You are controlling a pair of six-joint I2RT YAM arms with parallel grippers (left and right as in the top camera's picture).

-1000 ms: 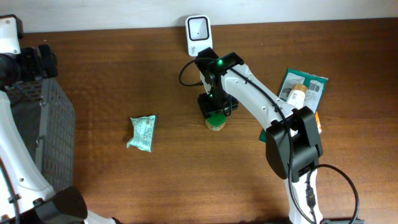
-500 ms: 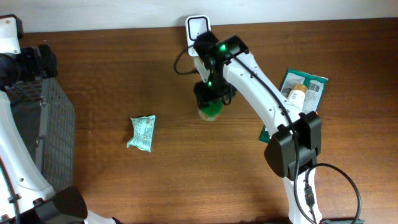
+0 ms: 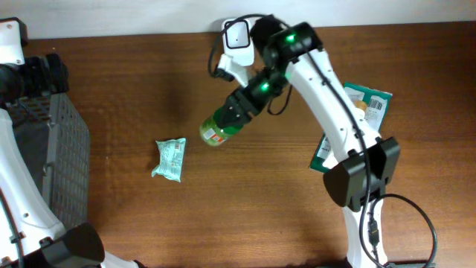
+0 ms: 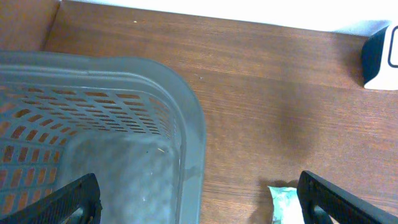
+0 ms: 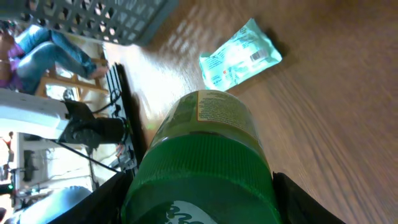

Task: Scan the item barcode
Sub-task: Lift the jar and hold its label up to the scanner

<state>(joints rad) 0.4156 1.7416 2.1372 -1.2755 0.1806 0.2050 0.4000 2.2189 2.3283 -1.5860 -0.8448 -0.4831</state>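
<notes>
Overhead, the right gripper [image 3: 236, 112] clamped a tilted green-lidded jar [image 3: 217, 129] at upper centre, just below the white scanner [image 3: 236, 33]. A packet [image 3: 169, 159] lay at lower left. In the left wrist view, the left gripper [image 4: 202, 202] gaped wide above a grey basket [image 4: 186, 130]. In the right wrist view, the jar filled the bottom centre between both fingers [image 5: 295, 202].

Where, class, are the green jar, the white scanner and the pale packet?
green jar [image 3: 216, 129]: overhead view, on its labelled side.
white scanner [image 3: 236, 33]: overhead view, on its front window.
pale packet [image 3: 169, 158]: overhead view, on its middle.
</notes>
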